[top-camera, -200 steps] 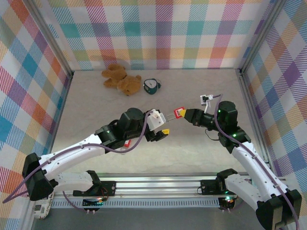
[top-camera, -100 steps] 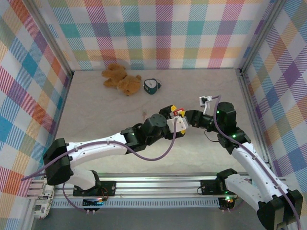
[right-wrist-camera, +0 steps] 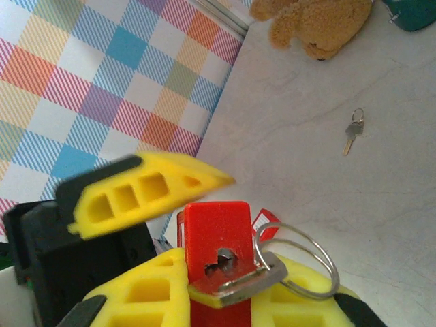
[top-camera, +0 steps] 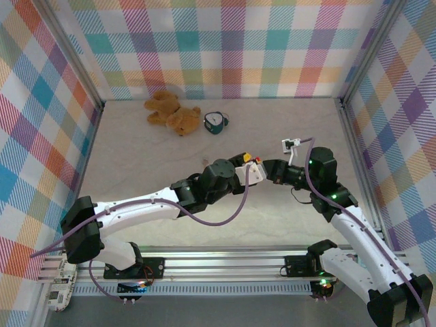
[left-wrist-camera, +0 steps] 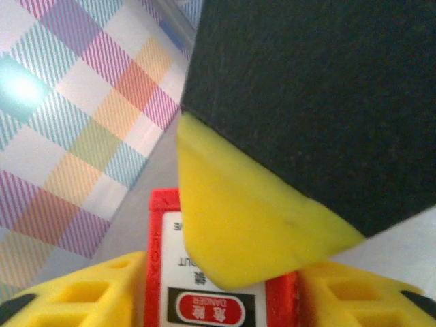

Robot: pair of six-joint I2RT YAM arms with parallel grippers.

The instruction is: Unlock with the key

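Swung left claw [top-camera: 251, 162] across to the red padlock [right-wrist-camera: 214, 231] since a second ago; cannot tell whether clenched or just straddling. Gripping padlock in right claw [top-camera: 264, 163] above mid-surface, key [right-wrist-camera: 242, 278] seemingly lodged in keyhole. Probably mid-unlock: next, turn key, steady body.

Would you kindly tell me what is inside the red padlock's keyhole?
A silvery key appears seated in the keyhole of the red padlock; its head and wire ring stick out. Its blade is covered by the lock body.
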